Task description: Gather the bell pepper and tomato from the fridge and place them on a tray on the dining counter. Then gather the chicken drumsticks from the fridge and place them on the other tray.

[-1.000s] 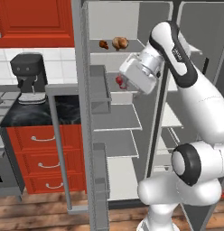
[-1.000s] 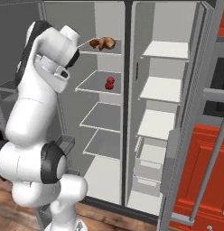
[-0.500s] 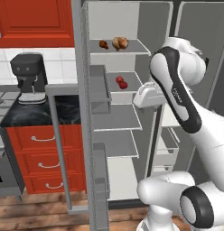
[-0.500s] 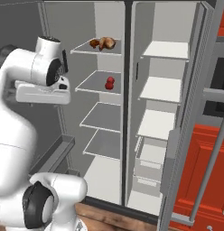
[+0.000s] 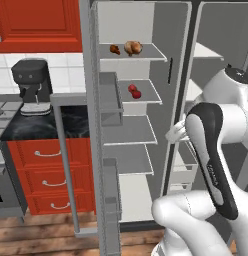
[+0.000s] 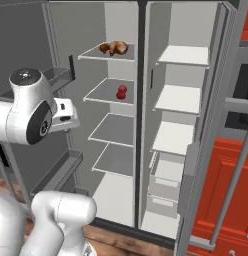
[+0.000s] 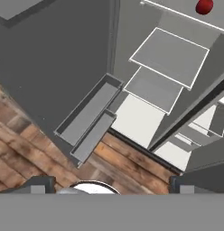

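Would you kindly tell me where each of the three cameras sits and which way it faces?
Left base view: behind the arm on its left, facing the open fridge; the white arm rises at lower right.
Right base view: behind on the right, facing the same fridge; the arm is at lower left.
Hand view: on the hand, looking down at the lower shelves and wooden floor; the open pincer tips show at the bottom.
Shared: both base views show the chicken drumsticks on the top shelf.

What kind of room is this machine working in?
It looks like a home kitchen, computer-rendered. A tall grey fridge stands open with chicken drumsticks and a red tomato on its shelves. Beside it are red drawer cabinets and a black coffee machine on the dark counter.
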